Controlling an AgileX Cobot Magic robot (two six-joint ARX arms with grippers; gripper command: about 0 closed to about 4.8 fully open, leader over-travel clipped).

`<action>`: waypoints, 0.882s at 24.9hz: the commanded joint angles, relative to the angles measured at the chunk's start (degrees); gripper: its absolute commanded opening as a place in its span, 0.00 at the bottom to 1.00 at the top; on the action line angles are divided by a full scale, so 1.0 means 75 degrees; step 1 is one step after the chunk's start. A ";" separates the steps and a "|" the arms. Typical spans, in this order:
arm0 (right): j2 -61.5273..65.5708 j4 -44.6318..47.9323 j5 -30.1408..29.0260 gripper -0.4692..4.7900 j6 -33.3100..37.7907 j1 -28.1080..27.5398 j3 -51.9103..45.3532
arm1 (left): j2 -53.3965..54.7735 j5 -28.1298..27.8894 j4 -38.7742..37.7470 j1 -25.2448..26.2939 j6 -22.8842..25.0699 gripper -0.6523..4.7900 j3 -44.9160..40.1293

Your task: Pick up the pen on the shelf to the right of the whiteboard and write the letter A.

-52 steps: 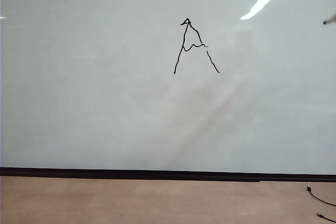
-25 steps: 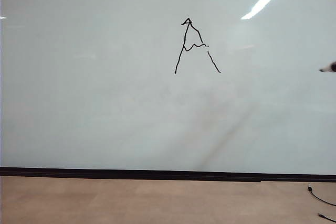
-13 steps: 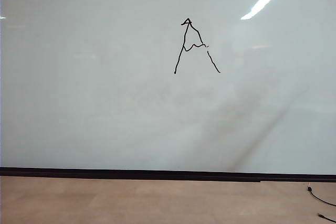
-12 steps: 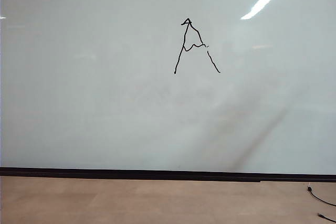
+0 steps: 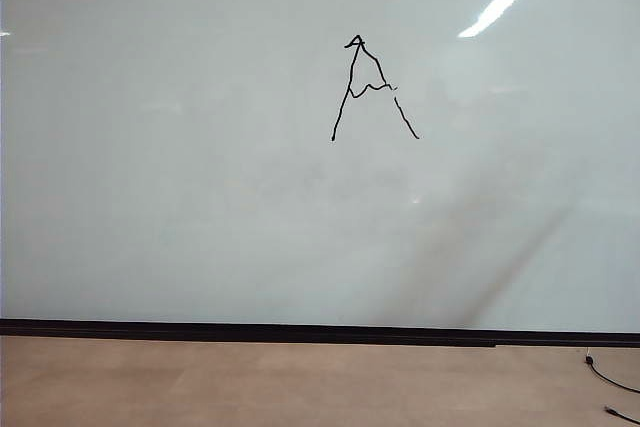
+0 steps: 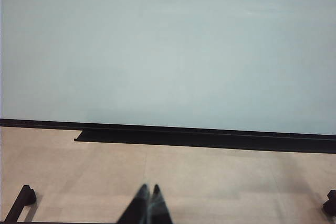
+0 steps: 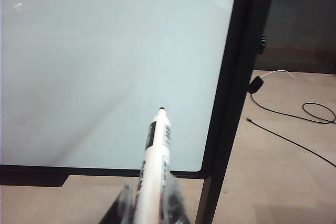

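You have open floor (image 5: 300,387) below the whiteboard (image 5: 200,197); its black side frame (image 7: 236,77) and loose cable (image 7: 294,108) crowd the right claw (image 7: 149,203).

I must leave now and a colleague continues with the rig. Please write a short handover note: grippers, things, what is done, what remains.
Left gripper: shut, empty, low in front of the whiteboard.
Right gripper: shut on the pen, tip aimed at the board's lower right corner, not touching it.
Done: the letter A is on the board, shaky but complete.
Left: probably only putting the pen away; no shelf is in view.
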 commanded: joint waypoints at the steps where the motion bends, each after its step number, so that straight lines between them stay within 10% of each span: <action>1: -0.0003 -0.0117 0.0012 0.07 0.0114 0.0000 0.0029 | 0.0003 0.0003 0.0061 0.0000 0.0035 0.11 0.0017; 22: -0.0003 -0.0816 0.0009 0.07 0.0114 -0.0003 0.0029 | 0.0003 0.0003 0.0064 0.0000 0.0032 0.11 0.0017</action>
